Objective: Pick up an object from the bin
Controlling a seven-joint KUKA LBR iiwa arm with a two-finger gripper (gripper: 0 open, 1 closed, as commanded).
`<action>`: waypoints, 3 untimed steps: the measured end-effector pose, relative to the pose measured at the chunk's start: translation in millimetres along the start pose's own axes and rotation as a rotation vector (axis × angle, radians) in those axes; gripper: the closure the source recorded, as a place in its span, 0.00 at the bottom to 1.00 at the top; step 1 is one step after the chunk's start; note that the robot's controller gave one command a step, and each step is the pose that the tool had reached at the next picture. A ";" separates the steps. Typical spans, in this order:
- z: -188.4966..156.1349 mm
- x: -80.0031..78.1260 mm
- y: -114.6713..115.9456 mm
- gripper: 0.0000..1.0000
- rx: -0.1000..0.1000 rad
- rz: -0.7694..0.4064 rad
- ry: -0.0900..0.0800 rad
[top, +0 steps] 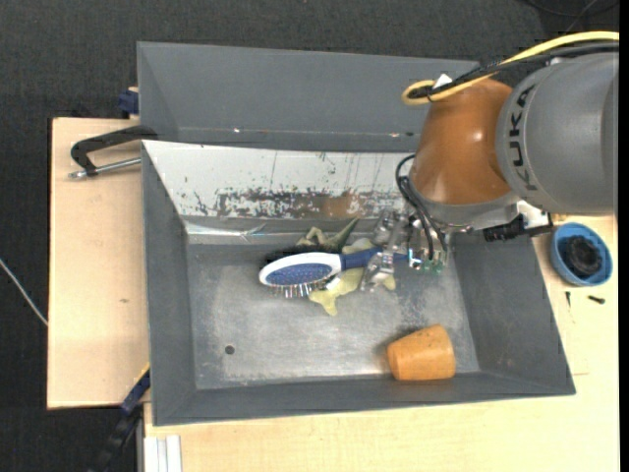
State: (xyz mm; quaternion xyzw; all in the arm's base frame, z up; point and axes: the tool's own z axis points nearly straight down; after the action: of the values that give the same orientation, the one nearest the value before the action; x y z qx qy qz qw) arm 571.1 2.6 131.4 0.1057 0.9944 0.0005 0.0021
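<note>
My gripper (385, 264) reaches down under the orange cover at the bin's back right, its metal fingers at the handle end of a blue and white hairbrush (303, 271). The brush lies across the middle of the bin floor with its bristle head to the left. A pale yellow-green floppy thing (329, 296) lies under and behind the brush, partly covered by it. An orange-tan cup-shaped block (423, 353) lies on its side near the front right, apart from the gripper.
The bin's sloping walls close in on all sides. A small dark spot marks the floor at front left. The arm's orange cover hangs over the back right corner.
</note>
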 end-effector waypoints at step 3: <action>-50.1 -2.7 1.1 1.00 -0.001 -0.002 -0.003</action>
State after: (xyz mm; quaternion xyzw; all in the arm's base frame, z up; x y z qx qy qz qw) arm 573.7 3.1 181.5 0.1048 0.9945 0.0008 0.0037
